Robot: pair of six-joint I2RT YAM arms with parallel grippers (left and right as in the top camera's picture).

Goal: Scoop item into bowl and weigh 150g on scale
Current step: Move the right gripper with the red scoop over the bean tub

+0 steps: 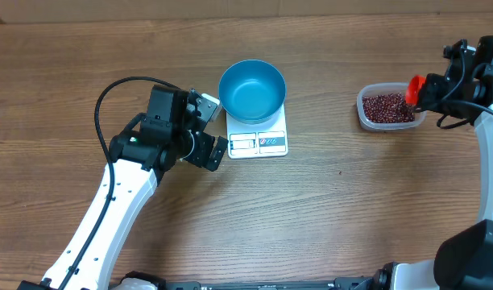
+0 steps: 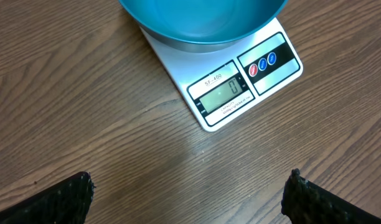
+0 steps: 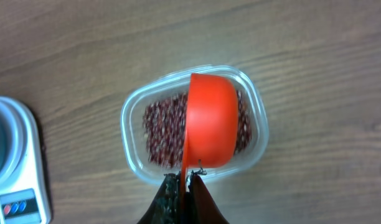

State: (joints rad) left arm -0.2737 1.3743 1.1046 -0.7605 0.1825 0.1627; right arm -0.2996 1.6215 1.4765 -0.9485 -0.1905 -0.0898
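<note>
- A wooden table fills the overhead view from edge to edge and is the only furniture in sight.
- Its top is a warm mid-brown with darker streaks. In the overhead view the grain runs from 9 o'clock to 3 o'clock.
- A thin pale line crosses the wood near 12 o'clock and on toward 1 o'clock. Whether it is a seam or the far edge cannot be told.
- A small dark speck sits in the wood between 3 and 4 o'clock of centre.
- The left wrist view shows the same tabletop close up, with fine dark grain lines.
- The light is soft and even, and shadows are faint.
</note>
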